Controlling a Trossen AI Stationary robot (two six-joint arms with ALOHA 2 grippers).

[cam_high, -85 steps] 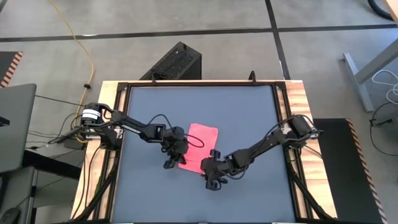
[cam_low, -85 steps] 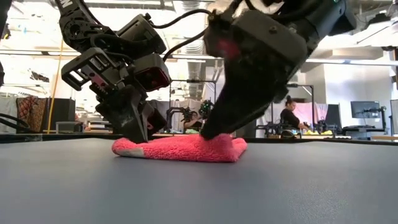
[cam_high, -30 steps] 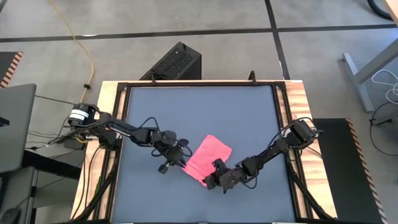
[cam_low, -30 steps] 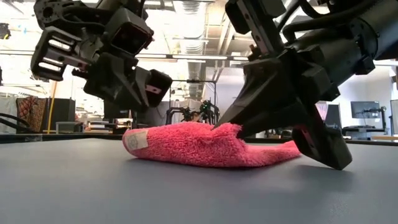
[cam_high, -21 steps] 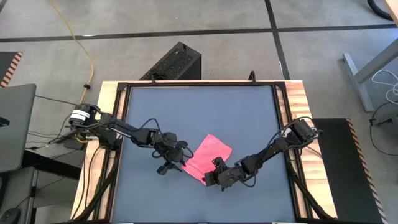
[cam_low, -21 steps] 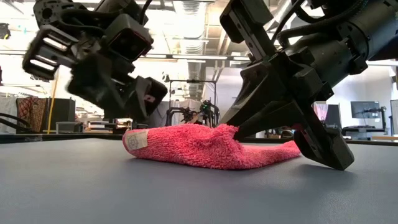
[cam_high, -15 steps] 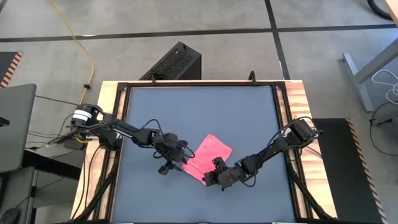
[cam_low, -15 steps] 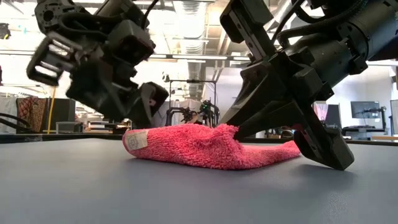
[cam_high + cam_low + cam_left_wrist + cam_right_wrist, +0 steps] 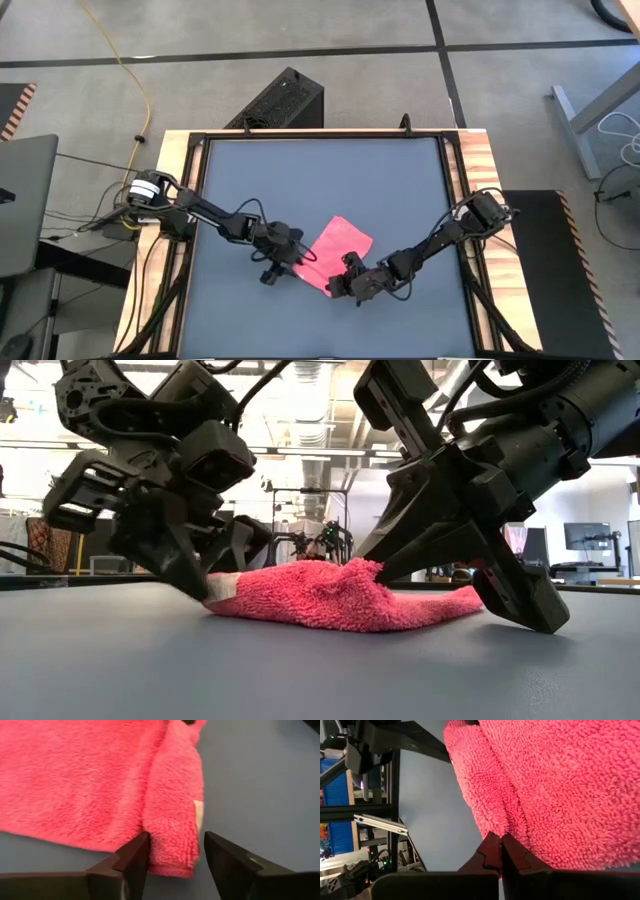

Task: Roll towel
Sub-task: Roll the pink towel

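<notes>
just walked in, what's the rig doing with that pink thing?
Two arms are working on a pink towel lying partly folded on the dark table. The right gripper is shut, pinching a fold of the cloth. The left gripper is open, its fingers straddling the thick end that carries a small label.

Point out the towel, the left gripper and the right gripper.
towel [image 9: 330, 595], low view, middle of the pile
left gripper [image 9: 172, 852], left wrist view, between its open fingertips
right gripper [image 9: 500, 845], right wrist view, between its shut fingertips, pinching towel
</notes>
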